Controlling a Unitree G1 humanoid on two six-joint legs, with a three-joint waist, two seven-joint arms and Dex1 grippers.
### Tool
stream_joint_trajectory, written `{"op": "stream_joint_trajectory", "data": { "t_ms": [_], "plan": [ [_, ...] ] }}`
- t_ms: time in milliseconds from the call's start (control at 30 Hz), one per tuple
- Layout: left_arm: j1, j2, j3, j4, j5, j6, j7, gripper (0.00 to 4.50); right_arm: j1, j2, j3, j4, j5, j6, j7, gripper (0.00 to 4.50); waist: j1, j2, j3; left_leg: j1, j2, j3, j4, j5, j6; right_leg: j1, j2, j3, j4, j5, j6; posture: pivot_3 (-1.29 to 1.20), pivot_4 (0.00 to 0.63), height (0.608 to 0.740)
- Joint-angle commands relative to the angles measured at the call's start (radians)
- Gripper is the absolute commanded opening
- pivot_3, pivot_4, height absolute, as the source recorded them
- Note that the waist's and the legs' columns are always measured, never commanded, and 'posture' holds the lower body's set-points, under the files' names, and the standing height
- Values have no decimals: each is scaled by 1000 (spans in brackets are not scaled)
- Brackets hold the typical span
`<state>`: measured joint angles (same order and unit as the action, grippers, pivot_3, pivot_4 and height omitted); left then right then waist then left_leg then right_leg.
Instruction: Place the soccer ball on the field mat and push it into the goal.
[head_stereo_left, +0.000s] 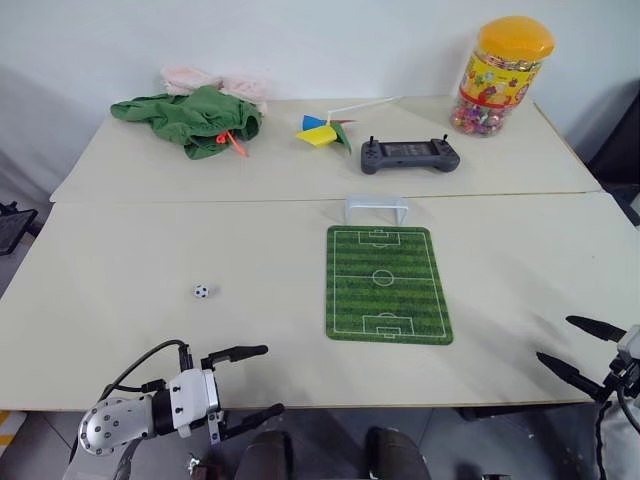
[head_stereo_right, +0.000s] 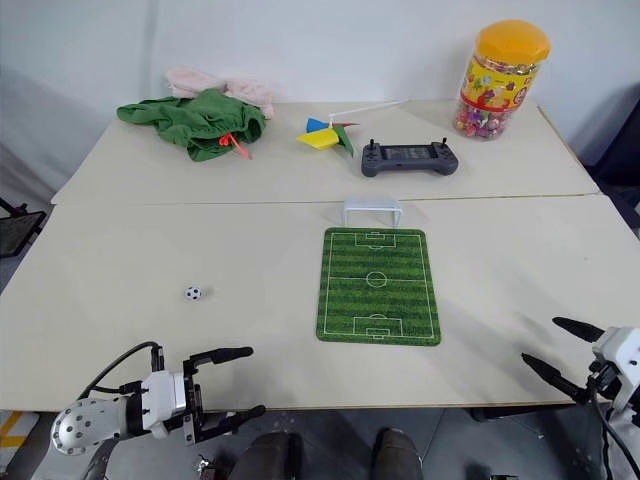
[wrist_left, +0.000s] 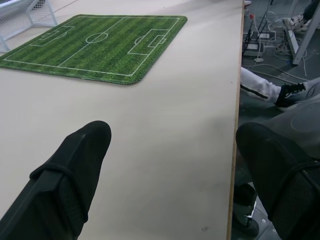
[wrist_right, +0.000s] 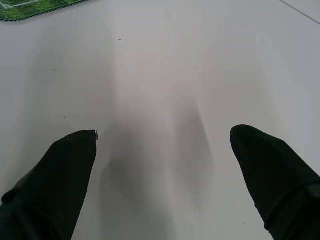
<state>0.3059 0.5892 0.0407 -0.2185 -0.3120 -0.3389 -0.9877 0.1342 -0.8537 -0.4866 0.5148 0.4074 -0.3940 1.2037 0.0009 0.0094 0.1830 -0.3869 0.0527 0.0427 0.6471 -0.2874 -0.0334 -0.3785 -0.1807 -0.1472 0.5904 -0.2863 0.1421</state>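
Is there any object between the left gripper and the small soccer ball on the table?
No. In the left eye view, only bare beige tabletop lies between the open left gripper and the tiny black-and-white soccer ball.

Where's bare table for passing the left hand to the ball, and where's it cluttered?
Bare: the front table between the left gripper, soccer ball and field mat, and right of the mat toward the right gripper. Crowded: the far table, with green cloth, pinwheel, controller and candy jar.
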Motion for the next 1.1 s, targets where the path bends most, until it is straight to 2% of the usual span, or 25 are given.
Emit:
{"op": "stream_joint_trajectory", "data": {
  "t_ms": [33,133,400,500,600,667,800,967,1100],
  "plan": [
    [-5,-2,5,-12,-10,10,18,4478,-5,-8,-29,-19,16,-5,-14,4500,0,0,0,0,0,0,0,0,0,0,0,0,0,0,0,0,150,740],
    [-13,-18,11,-33,-23,84,75,4478,-12,-7,-29,-19,20,1,-22,4500,0,0,0,0,0,0,0,0,0,0,0,0,0,0,0,0,150,740],
    [-16,-23,21,-99,-39,103,98,4478,-43,-9,-15,3,10,-4,-21,4500,0,0,0,0,0,0,0,0,0,0,0,1,0,0,0,0,150,740],
    [-43,-34,51,-162,-53,194,187,4478,-67,-4,-7,-3,15,1,-18,4500,0,0,0,0,0,0,0,0,0,0,0,1,1,0,0,0,150,740],
    [-84,-33,71,-181,-3,290,277,4478,-81,-2,0,-8,24,10,0,4500,1,0,0,1,0,0,0,0,0,0,0,1,1,1,1,0,150,740],
    [-153,-83,125,-174,9,418,447,4478,-88,-3,6,-7,23,13,13,4500,3,0,0,1,0,0,1,0,0,1,0,1,1,1,1,0,150,740],
    [-225,-176,188,-194,-4,582,638,4478,-107,0,15,-4,16,22,16,4500,5,-1,0,1,-1,0,1,1,-1,1,0,3,2,2,3,0,150,740],
    [-266,-226,198,-198,24,759,782,4478,-132,10,20,-33,44,34,44,4500,2,-2,1,2,-1,3,1,3,-4,1,0,5,1,2,4,0,150,740],
    [-265,-240,196,-200,34,848,828,4478,-141,15,17,-76,85,51,88,4500,2,-2,1,2,-1,4,2,3,-4,1,1,7,1,3,4,0,150,740]
  ]
}}
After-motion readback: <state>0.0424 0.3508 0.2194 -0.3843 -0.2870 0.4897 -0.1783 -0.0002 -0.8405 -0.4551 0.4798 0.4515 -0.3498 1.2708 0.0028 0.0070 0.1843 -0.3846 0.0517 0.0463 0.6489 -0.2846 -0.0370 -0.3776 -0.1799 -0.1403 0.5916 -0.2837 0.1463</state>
